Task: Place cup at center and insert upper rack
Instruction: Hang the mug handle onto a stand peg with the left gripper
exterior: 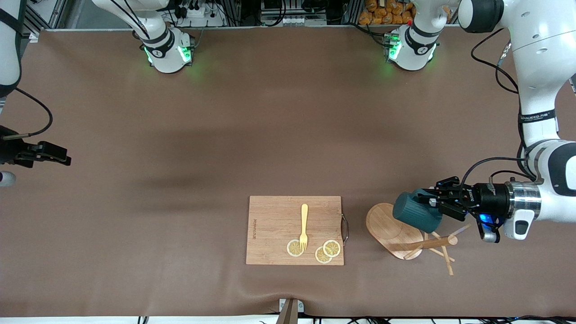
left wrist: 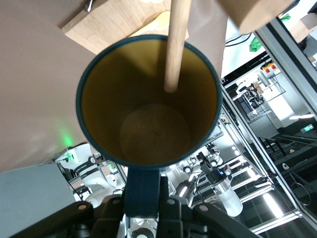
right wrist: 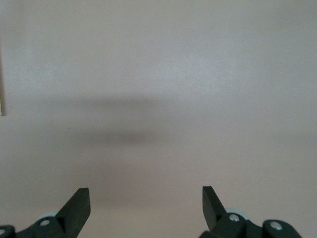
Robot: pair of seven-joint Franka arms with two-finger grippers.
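The dark teal cup (exterior: 414, 213) hangs on its side over the oval base of the upper rack (exterior: 386, 223), the wooden mug tree at the left arm's end of the table. My left gripper (exterior: 434, 203) is shut on the cup's handle (left wrist: 142, 191). In the left wrist view I look into the cup's ochre inside (left wrist: 148, 104), and a peg stick (left wrist: 176, 44) crosses the rim and ends in front of its mouth. The rack's post (exterior: 427, 244) and crossing pegs show beside the cup. My right gripper (exterior: 47, 155) waits at the right arm's end, open (right wrist: 146, 203) over bare table.
A rectangular wooden cutting board (exterior: 274, 216) lies near the front edge, beside the rack toward the table's middle. On it rest a yellow fork (exterior: 304, 225) and three lemon slices (exterior: 327, 250). A brown mat (exterior: 270, 135) covers the table.
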